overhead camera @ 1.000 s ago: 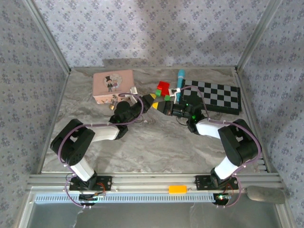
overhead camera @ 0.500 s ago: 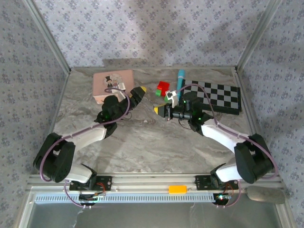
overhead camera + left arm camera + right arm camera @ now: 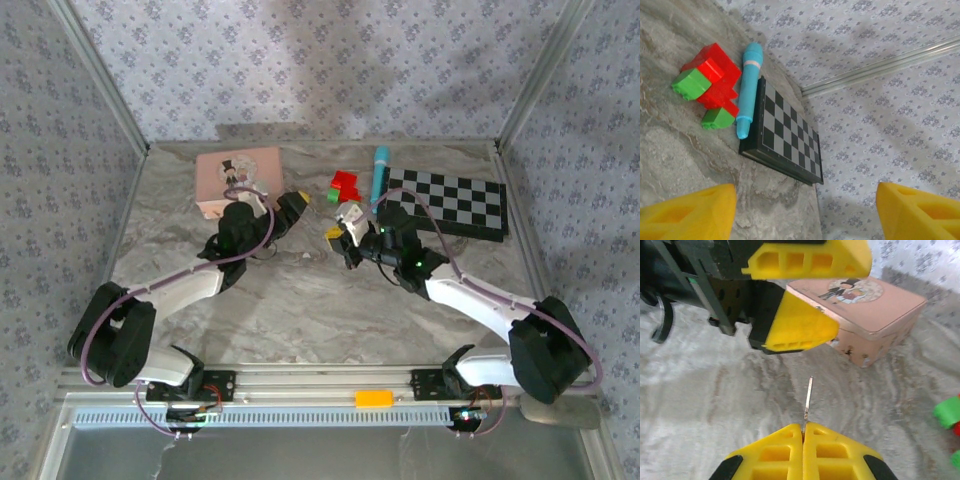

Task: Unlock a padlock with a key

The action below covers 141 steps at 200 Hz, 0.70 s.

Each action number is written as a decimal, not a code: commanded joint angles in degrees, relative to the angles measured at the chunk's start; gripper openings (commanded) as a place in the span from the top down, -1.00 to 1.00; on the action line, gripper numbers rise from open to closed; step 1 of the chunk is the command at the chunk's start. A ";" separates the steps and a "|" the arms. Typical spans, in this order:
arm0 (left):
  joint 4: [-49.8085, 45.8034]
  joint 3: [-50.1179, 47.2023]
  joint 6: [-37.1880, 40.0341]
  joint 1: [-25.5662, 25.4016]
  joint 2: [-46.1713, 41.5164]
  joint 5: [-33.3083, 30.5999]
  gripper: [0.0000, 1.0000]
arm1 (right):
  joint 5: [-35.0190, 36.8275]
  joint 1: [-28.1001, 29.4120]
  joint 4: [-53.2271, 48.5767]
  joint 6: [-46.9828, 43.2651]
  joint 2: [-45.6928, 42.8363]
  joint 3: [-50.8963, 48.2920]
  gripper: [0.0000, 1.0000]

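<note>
Overhead and close right-wrist views share the pink box (image 3: 238,172).

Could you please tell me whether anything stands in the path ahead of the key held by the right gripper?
Yes: the left gripper, jaws open, hangs close beyond the tip of the key pinched by the right gripper, its lower yellow finger nearest; the pink box lies behind it.

Grey marbled table (image 3: 300,310) — pink box (image 3: 225,165), red-and-green blocks (image 3: 345,184), blue pen (image 3: 380,165), checkerboard (image 3: 455,200) along its far side
</note>
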 commanded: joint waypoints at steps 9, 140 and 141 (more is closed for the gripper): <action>-4.31 1.82 -1.86 -1.75 -1.54 0.03 -0.28 | 12.11 3.55 1.86 -12.06 0.62 1.11 1.00; -3.35 4.29 -7.80 -4.78 3.84 0.88 0.31 | 26.64 9.21 4.77 -24.36 6.59 4.84 1.00; -3.36 4.32 -7.81 -4.78 3.86 0.90 0.32 | 26.74 9.25 4.77 -24.40 6.63 4.87 1.00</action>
